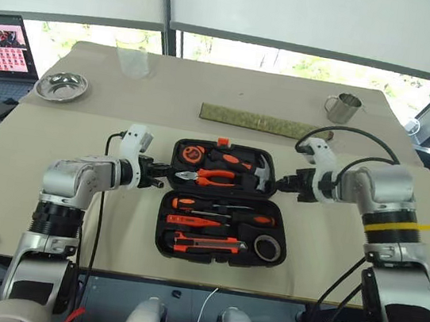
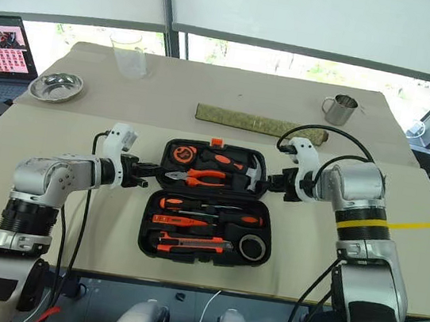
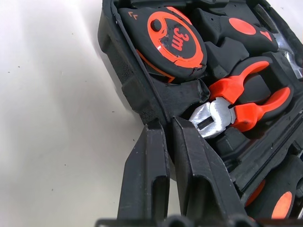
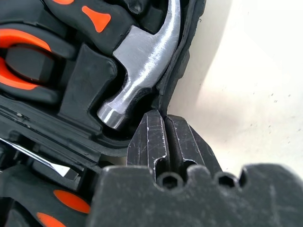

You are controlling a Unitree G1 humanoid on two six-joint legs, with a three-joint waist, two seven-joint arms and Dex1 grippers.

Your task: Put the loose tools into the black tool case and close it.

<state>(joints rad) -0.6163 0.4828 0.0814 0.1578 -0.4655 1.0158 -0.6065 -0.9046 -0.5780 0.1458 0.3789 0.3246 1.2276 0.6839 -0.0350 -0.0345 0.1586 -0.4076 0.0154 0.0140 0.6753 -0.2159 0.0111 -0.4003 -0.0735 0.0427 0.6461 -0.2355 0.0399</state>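
Between the left hand (image 1: pixel 157 174) and right hand (image 1: pixel 282 185), both closed on the lid's side rims, tools (image 1: pixel 218 224) are sitting packed in the case (image 1: pixel 219 251); lid is awaiting closing.

Beige table (image 1: pixel 51 186) before bright windows (image 1: pixel 293 64)

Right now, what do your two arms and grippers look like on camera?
Both arms have silver-grey metal segments with black joint bands and white wrist housings. Black cables loop off each wrist. The right arm carries a yellow tape band; the left arm has none. The left gripper and the right gripper each have two scuffed black fingers.
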